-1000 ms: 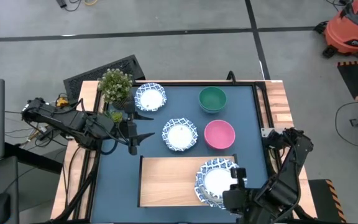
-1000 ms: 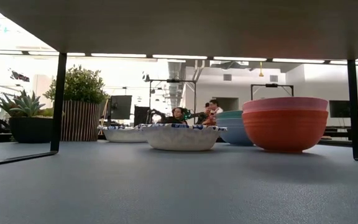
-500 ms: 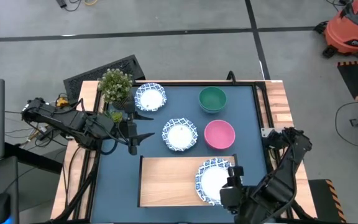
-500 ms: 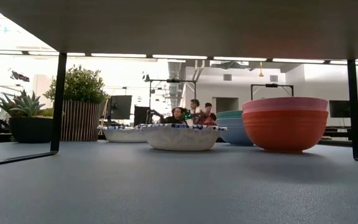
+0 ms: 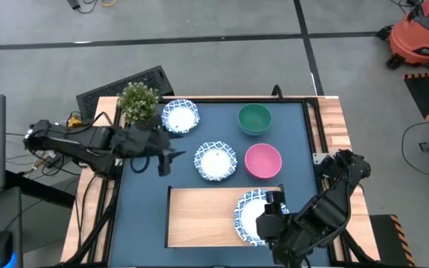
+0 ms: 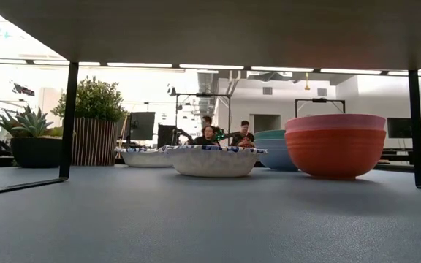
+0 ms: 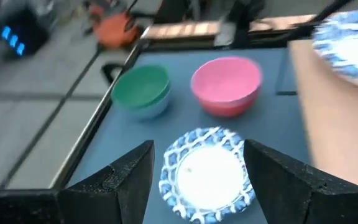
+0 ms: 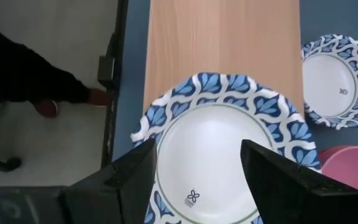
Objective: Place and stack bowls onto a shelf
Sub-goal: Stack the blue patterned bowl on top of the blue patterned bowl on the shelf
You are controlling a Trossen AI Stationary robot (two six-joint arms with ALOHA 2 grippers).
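L gripper (image 5: 171, 154) is hovering w/ fingers spread wide, holding nothing. The middle patterned bowl (image 5: 215, 161) is sitting just ahead of its tips, centred btwn the two fingers (image 7: 120, 183) in the wrist view, so a straight reach looks like the next pick. It's round, so no long axis to line up. Beyond that bowl are lying the pink bowl (image 5: 262, 161) and green bowl (image 5: 255, 119); another patterned bowl (image 5: 179, 116) is off to the side near the plant (image 5: 138, 100).

R gripper (image 5: 274, 216) is hanging open right over the patterned bowl (image 8: 219, 149) resting on the shelf (image 5: 199, 216). L arm is the nearer one to the loose bowls.
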